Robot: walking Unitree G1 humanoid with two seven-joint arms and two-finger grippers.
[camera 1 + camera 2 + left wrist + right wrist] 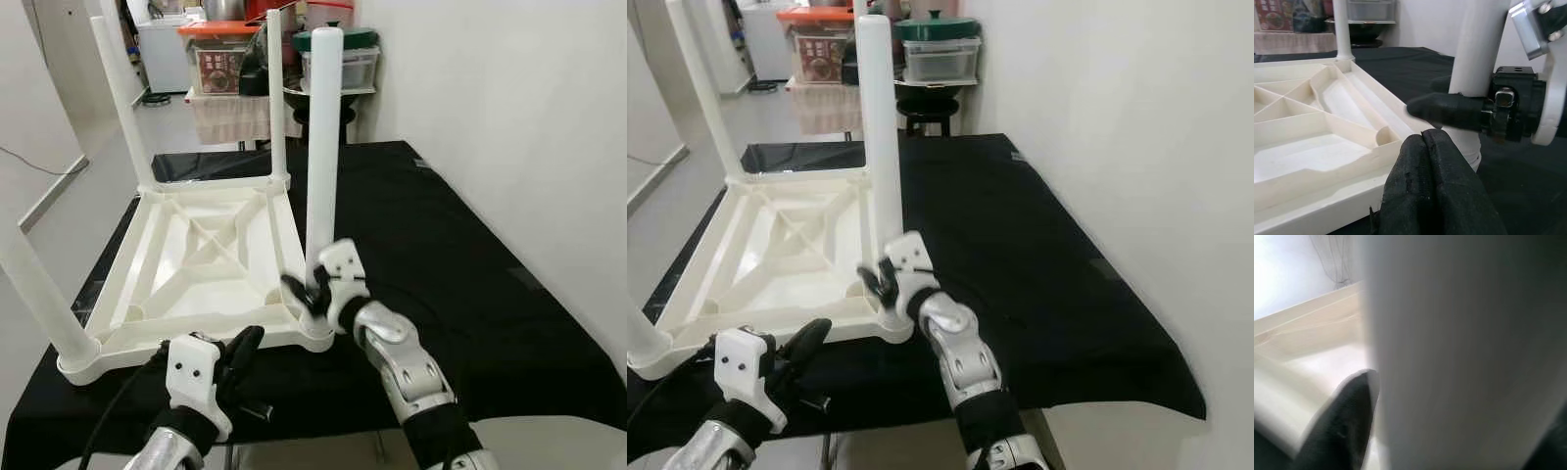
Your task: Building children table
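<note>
Gripping the fourth leg low with my right gripper, I am seating it in the near corner socket of the upturned tabletop on the black cloth. Three legs are standing already. My left gripper, fingers pressed together, is hovering by the rim.

Black-covered table, upturned white children's table on it

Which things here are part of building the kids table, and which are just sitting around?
Part of the job: upturned white tabletop; table leg gripped by the right gripper; left gripper at the tabletop's near edge.

Just about: storage boxes, green-lidded container, black stool.
</note>
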